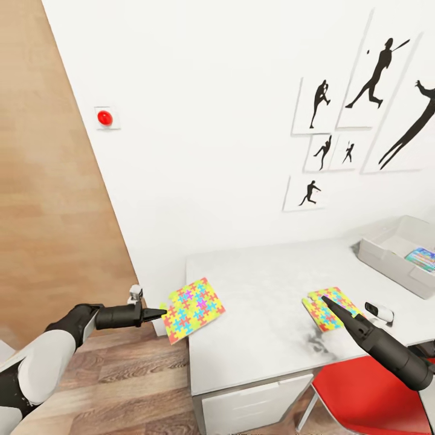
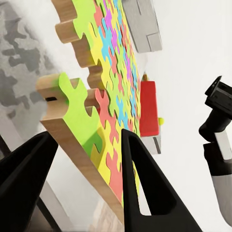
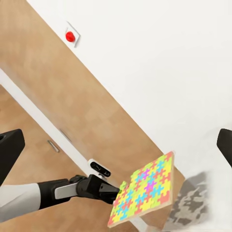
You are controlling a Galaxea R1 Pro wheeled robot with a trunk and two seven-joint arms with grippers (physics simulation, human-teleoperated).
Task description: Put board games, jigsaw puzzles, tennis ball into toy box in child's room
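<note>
The nearer jigsaw puzzle (image 2: 104,104) shows a light wooden underside and edge with a smooth, matt painted face in bright colours; the second jigsaw puzzle (image 1: 329,308), near the table's front edge, has the same matt coloured face. The table (image 1: 260,290) has a white-grey top with a faint mottled, stone-like sheen and plain white panel sides. The toy box (image 1: 386,251) at the table's right end looks like matt light-grey plastic. The left gripper (image 1: 158,313) has smooth, matt black fingers (image 2: 145,188). The chair (image 1: 368,399) seat is glossy red plastic. The door (image 1: 54,199) and the floor (image 1: 121,386) are wood-grained, the wall (image 1: 211,121) flat matt white.
</note>
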